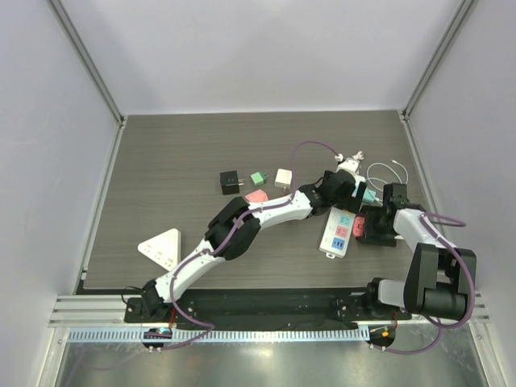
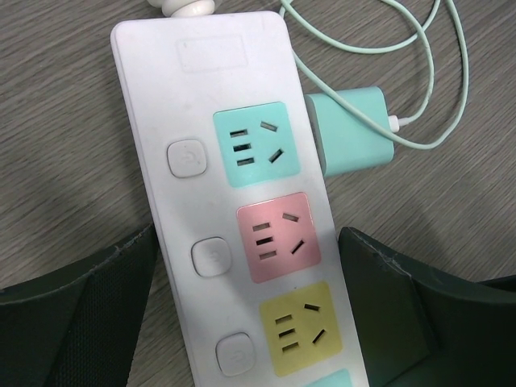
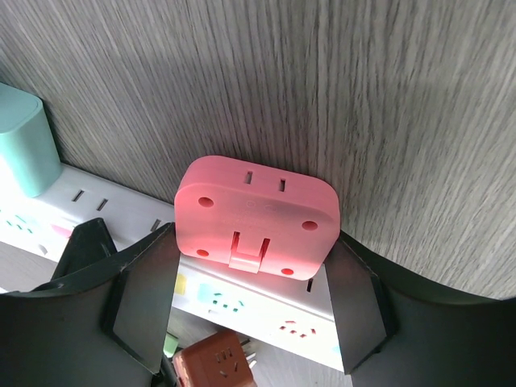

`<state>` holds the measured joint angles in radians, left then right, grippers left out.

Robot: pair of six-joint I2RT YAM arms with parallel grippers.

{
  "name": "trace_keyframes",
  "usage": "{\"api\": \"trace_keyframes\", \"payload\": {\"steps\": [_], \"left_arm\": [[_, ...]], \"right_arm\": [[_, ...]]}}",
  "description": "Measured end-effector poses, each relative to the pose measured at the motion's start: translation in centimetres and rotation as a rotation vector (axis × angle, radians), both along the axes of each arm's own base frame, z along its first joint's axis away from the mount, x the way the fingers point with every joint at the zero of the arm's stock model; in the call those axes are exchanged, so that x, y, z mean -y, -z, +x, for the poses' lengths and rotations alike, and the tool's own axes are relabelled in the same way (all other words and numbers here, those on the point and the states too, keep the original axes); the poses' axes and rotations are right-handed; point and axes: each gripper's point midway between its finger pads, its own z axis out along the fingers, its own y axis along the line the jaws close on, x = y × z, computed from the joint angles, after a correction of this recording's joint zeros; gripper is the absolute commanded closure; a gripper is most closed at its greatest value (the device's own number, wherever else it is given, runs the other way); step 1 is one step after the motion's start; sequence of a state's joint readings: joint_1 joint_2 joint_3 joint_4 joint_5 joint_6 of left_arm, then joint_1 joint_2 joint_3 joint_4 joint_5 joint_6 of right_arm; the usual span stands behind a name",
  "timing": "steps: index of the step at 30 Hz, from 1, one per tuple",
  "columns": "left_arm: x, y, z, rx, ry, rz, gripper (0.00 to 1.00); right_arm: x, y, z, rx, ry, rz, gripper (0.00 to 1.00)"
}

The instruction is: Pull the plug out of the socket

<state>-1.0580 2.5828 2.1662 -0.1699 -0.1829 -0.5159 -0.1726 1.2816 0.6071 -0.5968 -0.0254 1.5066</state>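
A white power strip [image 1: 337, 235] with coloured sockets lies at the right of the table. A pink plug adapter [image 3: 256, 216] sits against its side face; it also shows in the top view [image 1: 360, 229]. My right gripper [image 3: 254, 234] is shut on the pink plug, one finger on each side, and shows in the top view [image 1: 373, 226]. My left gripper [image 2: 247, 235] straddles the strip [image 2: 201, 201] across its width at the pink socket, fingers [image 2: 379, 290] open beside its edges; in the top view it is over the strip's far end [image 1: 345, 192]. A teal charger [image 2: 348, 129] is plugged into the strip's side.
A mint cable [image 2: 419, 72] loops from the teal charger. An orange cube plug [image 3: 214, 364] lies beyond the strip. A black cube [image 1: 230, 182], green adapter [image 1: 258, 177], white cube [image 1: 283, 177] and pink piece [image 1: 256, 195] lie mid-table. A white triangular strip [image 1: 161, 247] is near left.
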Motion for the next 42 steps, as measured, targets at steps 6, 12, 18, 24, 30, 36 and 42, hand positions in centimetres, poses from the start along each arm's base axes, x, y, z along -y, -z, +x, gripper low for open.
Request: {"api": "trace_keyframes", "payload": {"steps": [6, 12, 18, 24, 30, 36, 42], "left_arm": [[0.0, 0.2, -0.1, 0.001, -0.003, 0.003, 0.12], [0.2, 0.1, 0.0, 0.015, -0.009, -0.015, 0.12], [0.8, 0.1, -0.7, 0.010, -0.006, -0.034, 0.13], [1.0, 0.1, -1.1, 0.006, -0.004, -0.035, 0.13], [0.9, 0.1, -1.1, 0.005, -0.005, -0.036, 0.13], [0.8, -0.1, -1.1, -0.009, 0.015, -0.046, 0.06], [-0.2, -0.6, -2.0, -0.064, 0.117, -0.062, 0.01]], "right_arm": [[0.3, 0.0, -0.4, 0.014, 0.035, -0.019, 0.99], [0.8, 0.1, -0.7, 0.009, 0.066, -0.005, 0.99], [1.6, -0.1, -1.6, -0.007, 0.093, -0.017, 0.99], [3.0, 0.2, -2.9, -0.049, 0.131, -0.054, 0.99], [3.7, 0.2, -3.2, -0.063, 0.142, -0.077, 0.99], [5.4, -0.7, -3.7, -0.094, 0.108, -0.183, 0.99], [7.2, -3.7, -2.6, -0.038, 0.025, -0.303, 0.99]]}}
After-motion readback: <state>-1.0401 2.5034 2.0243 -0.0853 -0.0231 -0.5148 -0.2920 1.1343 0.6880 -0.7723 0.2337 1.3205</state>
